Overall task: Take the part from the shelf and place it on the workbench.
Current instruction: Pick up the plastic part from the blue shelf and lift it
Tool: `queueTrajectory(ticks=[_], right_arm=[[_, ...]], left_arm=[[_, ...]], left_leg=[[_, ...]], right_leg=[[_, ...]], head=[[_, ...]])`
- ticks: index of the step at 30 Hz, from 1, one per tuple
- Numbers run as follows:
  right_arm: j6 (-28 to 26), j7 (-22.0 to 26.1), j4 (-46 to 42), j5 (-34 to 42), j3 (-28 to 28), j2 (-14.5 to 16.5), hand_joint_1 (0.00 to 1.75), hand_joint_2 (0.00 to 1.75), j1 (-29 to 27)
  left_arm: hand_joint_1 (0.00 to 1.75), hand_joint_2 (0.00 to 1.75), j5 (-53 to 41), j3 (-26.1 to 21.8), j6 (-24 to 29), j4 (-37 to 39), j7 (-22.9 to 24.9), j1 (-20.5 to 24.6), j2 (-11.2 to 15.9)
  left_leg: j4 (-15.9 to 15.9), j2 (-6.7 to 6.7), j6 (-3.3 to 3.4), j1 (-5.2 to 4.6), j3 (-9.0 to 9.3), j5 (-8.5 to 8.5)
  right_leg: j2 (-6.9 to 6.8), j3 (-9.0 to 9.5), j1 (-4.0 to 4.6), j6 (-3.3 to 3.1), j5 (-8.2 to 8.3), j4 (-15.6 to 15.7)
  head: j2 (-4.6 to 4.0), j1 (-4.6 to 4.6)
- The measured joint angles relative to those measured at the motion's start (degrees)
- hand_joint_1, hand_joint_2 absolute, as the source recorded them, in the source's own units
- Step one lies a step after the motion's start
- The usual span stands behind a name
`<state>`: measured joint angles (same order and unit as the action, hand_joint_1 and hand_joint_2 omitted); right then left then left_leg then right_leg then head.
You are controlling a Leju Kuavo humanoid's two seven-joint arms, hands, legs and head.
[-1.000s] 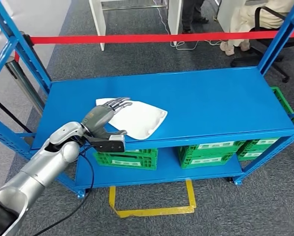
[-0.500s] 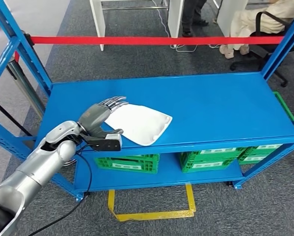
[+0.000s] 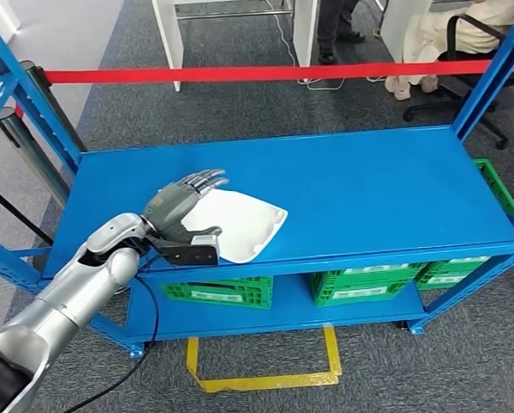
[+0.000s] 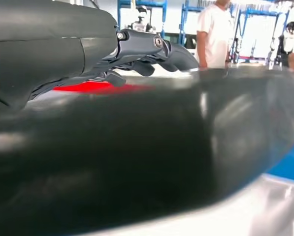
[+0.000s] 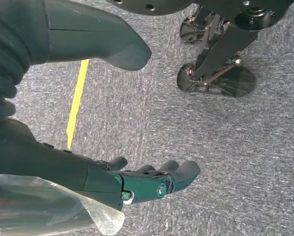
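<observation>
Head view: the part (image 3: pixel 241 224) is a flat white piece lying on the top board of the blue shelf (image 3: pixel 384 185), close to the front edge. The left hand (image 3: pixel 179 211) rests over its near end. The fingers (image 3: pixel 205 180) are held out open above the part's back left corner, and the thumb is over its left edge. I think the hand is trying to take hold, but I cannot tell if it really grips the part.

The part looks thin and wide. If the fingers only press on top, it could slide away or slip off the front edge and fall to the floor.

Under the fingers, on the lower board, stand green crates (image 3: pixel 221 288). I cannot see what is in them.

In the right wrist view, the right hand (image 5: pixel 145 182) hangs over the grey floor, fingers loose and holding nothing.
</observation>
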<state>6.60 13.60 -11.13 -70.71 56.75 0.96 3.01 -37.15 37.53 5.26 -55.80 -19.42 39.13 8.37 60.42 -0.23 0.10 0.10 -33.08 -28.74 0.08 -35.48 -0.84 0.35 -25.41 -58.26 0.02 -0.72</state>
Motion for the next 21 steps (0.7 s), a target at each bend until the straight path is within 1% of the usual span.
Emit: queueTrajectory(ticks=[1,3,4,5,6,7,8,9,10,11,12,14,15,16,17,18,19,20,21], right_arm=[[0.0,0.0,0.0,0.1,0.0,0.0,0.00,1.75,0.1],[0.0,0.0,0.0,0.2,0.0,0.0,0.00,1.75,0.1],[0.0,0.0,0.0,0.3,0.0,0.0,0.00,1.75,0.1],[0.0,0.0,0.0,0.3,0.0,0.0,0.00,1.75,0.1],[0.0,-0.1,0.0,0.3,0.1,0.0,0.00,1.75,0.1],[0.0,-0.1,0.0,0.4,0.1,0.0,0.00,1.75,0.1],[0.0,-0.1,0.0,0.4,0.2,0.0,0.00,1.75,0.1],[0.0,-0.1,0.0,0.4,0.3,0.0,0.00,1.75,0.1],[0.0,-0.1,0.0,0.4,0.3,0.0,0.00,1.75,0.1],[0.1,-0.1,0.0,0.4,0.3,0.1,0.00,1.75,0.1],[0.1,-0.1,0.0,0.4,0.4,0.1,0.00,1.75,0.1],[0.1,-0.1,0.0,0.4,0.4,0.0,0.00,1.75,0.1],[0.1,-0.1,0.0,0.5,0.4,0.0,0.00,1.75,0.1],[0.1,-0.2,0.0,0.5,0.5,-0.1,0.00,1.75,0.1],[0.1,-0.3,0.0,0.5,0.5,-0.1,0.00,1.75,0.1],[0.2,-0.4,0.0,0.5,0.5,-0.1,0.00,1.75,0.1],[0.2,-0.5,0.0,0.6,0.6,-0.1,0.00,1.75,0.0],[0.2,-0.6,0.0,0.6,0.7,-0.1,0.00,1.75,0.0],[0.2,-0.6,0.0,0.6,0.8,-0.1,0.00,1.75,0.0]], left_arm=[[0.00,1.75,-0.2,0.0,0.1,0.0,0.4,0.0,0.0],[0.00,1.75,-0.8,0.0,0.4,0.2,1.3,0.0,-0.1],[0.00,1.75,-1.2,0.0,0.5,0.5,1.7,-0.1,-0.1],[0.00,1.75,-1.7,0.0,0.6,0.7,2.1,-0.2,-0.1],[0.00,1.75,-2.1,0.0,0.7,1.1,2.5,-0.2,0.0],[0.00,1.75,-2.6,0.0,0.8,1.5,2.8,-0.2,0.0],[0.00,1.75,-2.9,0.0,0.9,1.9,3.0,-0.1,0.0],[0.00,1.75,-3.2,0.0,1.0,2.2,3.2,0.0,0.1],[0.00,1.75,-3.3,-0.1,1.1,2.6,3.2,0.2,0.1],[0.00,1.75,-3.4,-0.1,1.1,2.9,3.2,0.3,0.1],[0.00,1.75,-3.6,-0.1,1.2,3.2,3.3,0.3,0.1],[0.00,1.75,-4.1,-0.1,1.1,4.1,3.9,0.4,0.2],[0.00,1.75,-4.5,-0.2,1.1,4.8,4.3,0.5,0.2],[0.00,1.75,-4.9,-0.2,1.1,5.7,4.7,0.6,0.2],[0.00,1.75,-5.2,-0.3,1.1,6.6,4.9,0.7,0.2],[0.00,1.75,-5.5,-0.3,1.1,7.6,5.0,0.7,0.2],[0.00,1.75,-5.7,-0.3,1.1,8.6,5.1,0.7,0.2],[0.00,1.75,-5.8,-0.4,1.2,9.4,5.2,0.6,0.2],[0.00,1.75,-5.9,-0.4,1.2,10.1,5.2,0.5,0.2]], left_leg=[[2.5,0.03,-0.26,0.06,-1.15,-1.39],[9.9,0.04,-0.60,0.12,-4.77,-4.85],[13.0,0.04,-0.61,0.13,-6.52,-6.00],[14.4,0.04,-0.51,0.12,-7.48,-6.06],[13.6,0.04,-0.26,0.08,-7.47,-4.95],[10.8,0.04,0.12,0.00,-6.47,-2.82],[6.7,0.04,0.63,-0.15,-4.85,-0.27],[2.9,0.06,1.14,-0.33,-3.36,1.39],[0.1,0.06,1.46,-0.52,-2.27,2.33],[-1.4,0.05,1.68,-0.71,-1.78,2.77],[-1.7,0.03,1.75,-0.83,-1.73,2.64],[-2.3,0.03,1.97,-0.69,-1.52,3.44],[-2.6,0.07,2.15,-0.50,-1.35,3.64],[-2.9,0.11,2.32,-0.30,-1.22,3.84],[-3.0,0.14,2.41,-0.22,-1.19,3.92],[-3.0,0.15,2.50,-0.19,-1.25,3.93],[-3.0,0.15,2.51,-0.18,-1.31,3.93],[-3.0,0.15,2.50,-0.15,-1.33,3.92],[-3.0,0.15,2.47,-0.07,-1.33,3.91]], right_leg=[[0.00,0.21,-0.05,-0.21,-0.07,0.0],[0.01,0.40,0.05,-0.53,-0.28,0.0],[0.01,0.47,0.14,-0.65,-0.35,0.0],[0.03,0.54,0.24,-0.74,-0.42,0.0],[0.06,0.64,0.37,-0.79,-0.47,0.0],[0.09,0.79,0.51,-0.84,-0.52,0.0],[0.11,0.92,0.61,-0.85,-0.58,0.0],[0.13,1.00,0.76,-0.80,-0.62,0.0],[0.11,0.93,0.82,-0.69,-0.64,0.0],[0.08,0.80,0.82,-0.50,-0.65,0.0],[0.04,0.70,0.80,-0.23,-0.61,0.0],[0.01,0.50,0.74,0.38,-0.81,-0.1],[0.02,0.10,0.74,0.72,-1.44,-0.8],[0.03,-0.87,0.69,1.06,-2.70,-2.8],[0.04,-2.41,0.52,1.37,-4.41,-6.0],[0.03,-4.25,0.39,1.68,-6.23,-9.9],[0.02,-6.00,0.24,1.95,-7.59,-13.6],[0.00,-7.04,0.13,2.18,-8.01,-15.7],[-0.01,-7.00,0.04,2.38,-7.32,-15.6]], head=[[0.00,0.06],[0.00,0.17],[0.00,0.16],[0.00,0.18],[0.00,0.17],[0.00,0.16],[0.00,0.16],[0.00,0.12],[0.00,0.12],[0.00,0.09],[0.00,0.08],[0.00,0.07],[0.00,0.01],[0.00,-0.08],[0.00,-0.13],[0.00,-0.19],[0.00,-0.19],[0.00,-0.17],[0.00,-0.19]])
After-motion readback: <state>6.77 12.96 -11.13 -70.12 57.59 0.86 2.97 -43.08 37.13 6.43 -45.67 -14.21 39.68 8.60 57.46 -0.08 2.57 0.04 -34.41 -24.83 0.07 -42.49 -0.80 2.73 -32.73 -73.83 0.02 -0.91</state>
